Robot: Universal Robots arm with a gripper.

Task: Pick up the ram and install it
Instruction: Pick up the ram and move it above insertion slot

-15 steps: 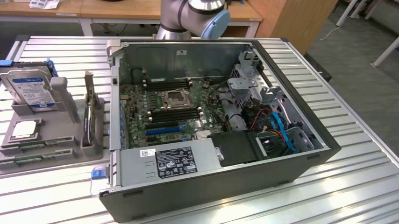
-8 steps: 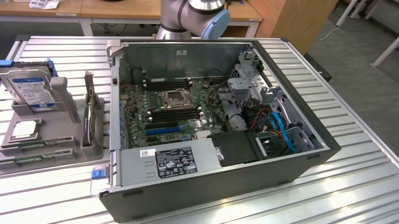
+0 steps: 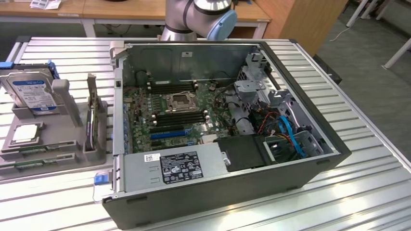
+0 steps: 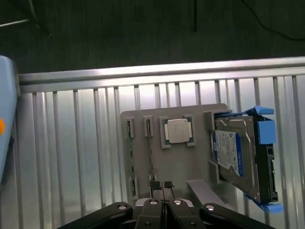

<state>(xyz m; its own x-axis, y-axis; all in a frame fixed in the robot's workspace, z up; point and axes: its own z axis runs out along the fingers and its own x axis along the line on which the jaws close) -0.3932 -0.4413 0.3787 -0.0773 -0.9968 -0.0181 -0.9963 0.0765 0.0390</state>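
A silver table of ribbed aluminium slats (image 3: 359, 183) fills the scene, and its grooves catch bright glare from the room light. On it, lying on its side, is a dark grey computer case with its side panel off (image 3: 301, 178). The open side shows a motherboard with rows of black slots (image 3: 176, 103), a boxy grey power supply with a black label (image 3: 173, 168), and blue and orange cables (image 3: 289, 137).

Towards the exterior view's left sits a flat grey plastic holder tray (image 3: 45, 171). The ram (image 3: 40, 147), a long thin green circuit-board stick, rests on edge in a tray slot just beside a square silver CPU chip (image 3: 24, 134). A second green stick (image 3: 32, 164) lies in the next slot, parallel to it. A blue-labelled metal hard drive in a blue bracket (image 3: 29, 91) leans at the tray's far end.

The silver robot arm with light-blue joint caps (image 3: 205, 14) rises behind the case. In the wrist view the black gripper (image 4: 162, 187) hangs above the tray's edge with its jaws pressed together and nothing between them.

Behind the table stand wooden desks (image 3: 115, 7) on a grey carpeted floor (image 3: 366, 62). White furniture legs (image 3: 398, 48) show at the exterior view's right.
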